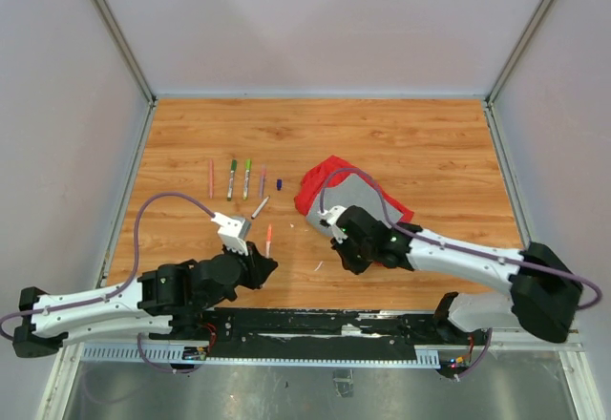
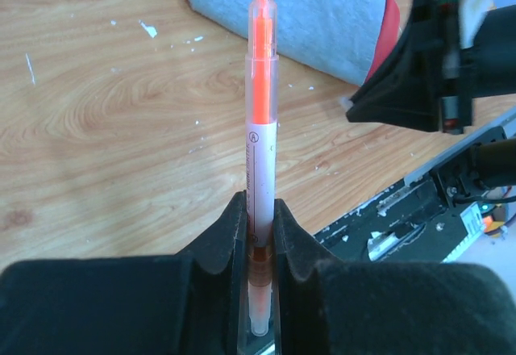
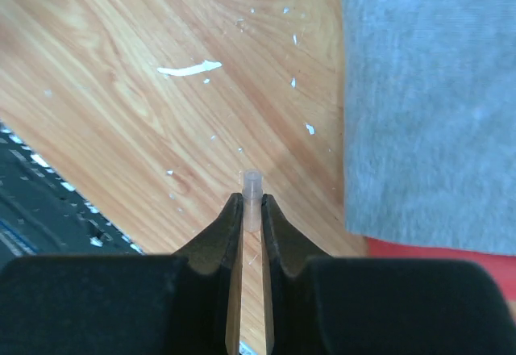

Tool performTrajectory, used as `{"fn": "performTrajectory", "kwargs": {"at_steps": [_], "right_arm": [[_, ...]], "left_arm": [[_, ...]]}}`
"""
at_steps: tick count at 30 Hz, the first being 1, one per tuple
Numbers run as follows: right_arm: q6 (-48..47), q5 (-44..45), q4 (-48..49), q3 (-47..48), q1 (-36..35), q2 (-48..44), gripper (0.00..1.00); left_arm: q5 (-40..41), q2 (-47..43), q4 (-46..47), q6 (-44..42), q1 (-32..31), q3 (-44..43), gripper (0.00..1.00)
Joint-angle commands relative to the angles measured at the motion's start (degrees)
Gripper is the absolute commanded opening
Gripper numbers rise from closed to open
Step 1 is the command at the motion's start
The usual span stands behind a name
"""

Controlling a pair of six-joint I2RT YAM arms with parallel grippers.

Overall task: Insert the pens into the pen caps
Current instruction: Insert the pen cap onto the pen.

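Left gripper (image 2: pixel 260 214): jaws clamped on the lower barrel of the orange pen (image 2: pixel 260 121). Its orange tip points away from the wrist, over the wood table (image 2: pixel 121 129) near the front edge. Right gripper (image 3: pixel 251 207): jaws pinched on a small pale cap (image 3: pixel 252 187), which sticks out just past the fingertips. It is over bare wood just beside the grey side of the red-and-grey cloth (image 3: pixel 427 105). The grippers are near each other but not touching. Further back a row lies side by side: pink pen (image 1: pixel 211 178), green pen (image 1: pixel 231 178), second green pen (image 1: pixel 246 178), purple pen (image 1: pixel 262 181), with a blue cap (image 1: pixel 279 183) just right of the row. A grey pen (image 1: pixel 260 208) lies tilted between the row and the left gripper.
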State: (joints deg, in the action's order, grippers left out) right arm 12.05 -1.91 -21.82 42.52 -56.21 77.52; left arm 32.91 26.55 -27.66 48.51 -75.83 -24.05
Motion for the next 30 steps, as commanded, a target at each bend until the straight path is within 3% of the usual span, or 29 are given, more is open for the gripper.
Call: {"fn": "performTrajectory", "kwargs": {"at_steps": [1, 8, 17, 30], "right_arm": [[4.2, 0.3, 8.6, -6.2, 1.6, -11.6, 0.01], [9.0, -2.4, 15.9, -12.7, 3.1, -27.9, 0.01], [21.0, 4.8, 26.2, -22.3, 3.2, -45.7, 0.01], [22.4, 9.7, 33.8, -26.7, 3.2, -57.8, 0.01]], "left_arm": [[1.2, 3.4, 6.8, -8.5, 0.3, -0.9, 0.01], [-2.9, 9.8, 21.7, -19.3, 0.3, 0.7, 0.01], [-3.9, 16.5, 39.6, -29.8, 0.3, 1.1, 0.01], [-3.8, 25.1, 56.5, -33.9, 1.5, 3.0, 0.01]]}}
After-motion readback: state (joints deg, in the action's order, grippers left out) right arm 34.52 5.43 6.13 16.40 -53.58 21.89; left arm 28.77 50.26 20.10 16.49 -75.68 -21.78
